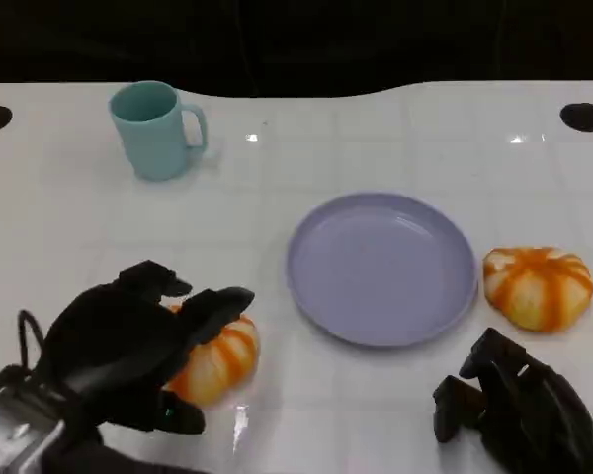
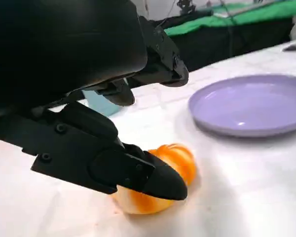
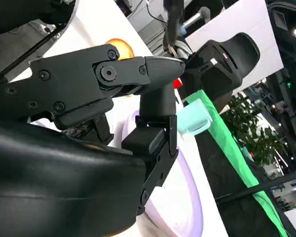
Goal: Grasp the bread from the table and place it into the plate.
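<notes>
Seemingly, left robot hand [image 1: 128, 346] cups bread [image 1: 217, 360].

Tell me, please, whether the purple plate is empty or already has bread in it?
Empty: the plate shows only bare surface, and both breads lie on the table beside it.

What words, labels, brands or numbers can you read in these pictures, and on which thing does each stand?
None can be read.
The cup, the plate and both breads are plain.
The left hand and right hand bear no lettering.
</notes>
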Action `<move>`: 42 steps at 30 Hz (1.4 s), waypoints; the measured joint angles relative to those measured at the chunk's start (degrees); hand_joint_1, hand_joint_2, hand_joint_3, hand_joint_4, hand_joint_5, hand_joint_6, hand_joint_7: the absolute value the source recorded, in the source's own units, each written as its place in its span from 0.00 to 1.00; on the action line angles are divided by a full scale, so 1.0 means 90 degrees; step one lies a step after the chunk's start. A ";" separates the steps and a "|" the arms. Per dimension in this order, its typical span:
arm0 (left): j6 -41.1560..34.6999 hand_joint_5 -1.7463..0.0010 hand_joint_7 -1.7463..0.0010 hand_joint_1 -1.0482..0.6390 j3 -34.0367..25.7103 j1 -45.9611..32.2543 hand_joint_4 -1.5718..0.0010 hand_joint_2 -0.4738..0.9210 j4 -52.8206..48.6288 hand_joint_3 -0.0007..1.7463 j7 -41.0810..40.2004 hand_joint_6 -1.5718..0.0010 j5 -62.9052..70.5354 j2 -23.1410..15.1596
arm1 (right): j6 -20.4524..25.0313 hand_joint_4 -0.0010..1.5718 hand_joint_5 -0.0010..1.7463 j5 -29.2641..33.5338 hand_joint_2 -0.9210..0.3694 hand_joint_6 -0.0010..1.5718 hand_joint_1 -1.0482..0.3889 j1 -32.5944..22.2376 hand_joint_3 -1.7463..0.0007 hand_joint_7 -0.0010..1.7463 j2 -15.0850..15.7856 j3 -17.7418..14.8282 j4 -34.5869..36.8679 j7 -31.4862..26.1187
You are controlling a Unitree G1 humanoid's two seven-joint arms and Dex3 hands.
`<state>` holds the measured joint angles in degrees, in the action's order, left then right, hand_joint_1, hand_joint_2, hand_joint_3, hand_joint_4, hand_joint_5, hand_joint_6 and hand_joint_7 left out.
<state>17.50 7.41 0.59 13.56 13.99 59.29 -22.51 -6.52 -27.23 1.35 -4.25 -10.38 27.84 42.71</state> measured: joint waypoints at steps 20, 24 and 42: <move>-0.0775 0.53 0.91 0.40 0.1965 0.1984 0.41 1.00 -0.3824 0.22 -0.1296 0.33 0.0357 0.0007 | 0.0051 0.50 0.96 -0.0028 0.00 0.44 0.35 -0.0141 0.85 0.80 0.0001 0.0008 -0.0178 0.0014; -0.0321 0.04 0.17 0.44 0.2031 0.2078 0.45 0.89 -0.4490 0.41 -0.2698 0.50 0.0037 0.0006 | 0.0084 0.50 0.96 -0.0031 0.00 0.44 0.35 -0.0171 0.86 0.79 0.0002 0.0006 -0.0200 0.0014; 0.0120 0.00 0.01 0.47 0.1621 0.2166 0.48 0.72 -0.4978 0.63 -0.4609 0.60 -0.1419 0.0326 | 0.0150 0.50 0.96 -0.0044 0.00 0.45 0.34 -0.0150 0.87 0.80 0.0006 -0.0011 -0.0204 0.0043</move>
<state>18.59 22.00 20.08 -31.24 -27.49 46.52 -19.58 -5.18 -27.63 0.00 -4.19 -10.48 26.01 43.10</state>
